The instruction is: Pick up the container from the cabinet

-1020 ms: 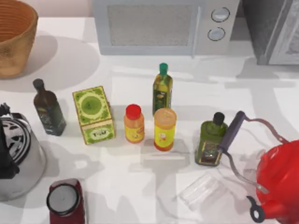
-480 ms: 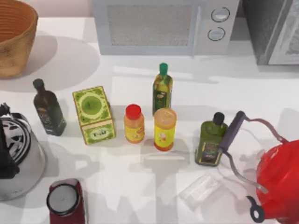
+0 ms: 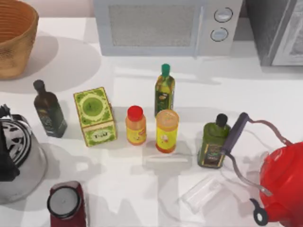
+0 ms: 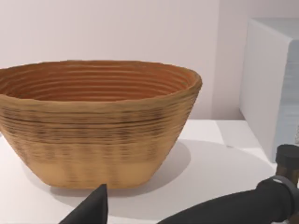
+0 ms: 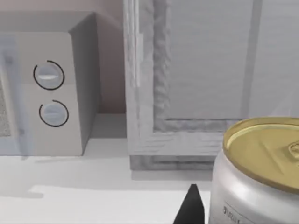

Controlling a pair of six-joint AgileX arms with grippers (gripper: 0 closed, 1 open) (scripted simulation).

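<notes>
Two AgileX arms are working at a crowded white table (image 3: pixel 118 189), and I am seeing little of either. The left claw (image 4: pixel 96 209) is hovering low at the table's far left, facing a wicker basket (image 4: pixel 93 121); whether it is released or clenched I cannot tell. The right claw (image 5: pixel 191 205) is hanging near the far right corner, looking at the grey cabinet (image 5: pixel 205 70) beside the microwave (image 5: pixel 46 93); its state I cannot tell either. The cabinet door is looking closed. A silver can with a gold lid (image 5: pixel 257 172), the likeliest container, is standing upright on the table in front of the cabinet, just beside that claw. Mid-table, a green tea box (image 3: pixel 94 116), a red-capped orange bottle (image 3: pixel 136 125), a yellow canister (image 3: pixel 167 131) and a green-capped oil bottle (image 3: pixel 164 90) are standing close together. A red kettle (image 3: pixel 284 184) is sitting at the right edge, with a clear cup (image 3: pixel 202 194) lying on its side near it.
</notes>
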